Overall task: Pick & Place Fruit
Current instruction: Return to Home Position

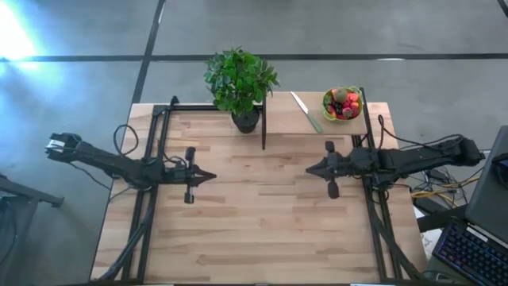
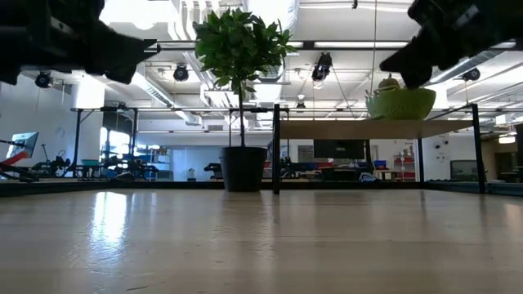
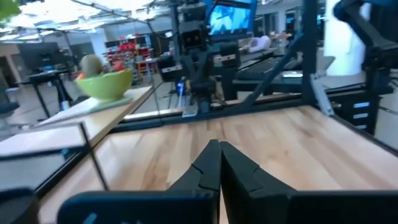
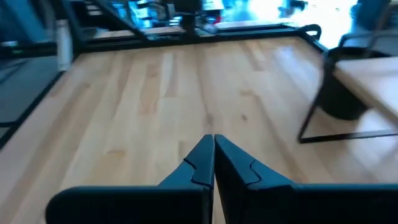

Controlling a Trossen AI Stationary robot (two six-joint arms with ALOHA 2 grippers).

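Fruit [image 1: 343, 103] lies in the bowl [image 2: 400, 104] off to the side of our closed right gripper [image 1: 309, 168], left gripper [image 1: 212, 176] closed too; we judge nothing remains.

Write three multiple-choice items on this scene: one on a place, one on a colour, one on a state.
1. Where is the fruit?
A) in the bowl on the shelf
B) under the shelf
C) in the left gripper

2. What colour is the bowl?
A) red
B) lime green
C) blue

3. The left gripper's jaws are:
A) shut and empty
B) spread wide
C) clamped on fruit

Answers:
1 A, the high view shows the fruit heaped inside the bowl.
2 B, its wall shows green in the low view.
3 A, the left wrist view shows the jaws touching.
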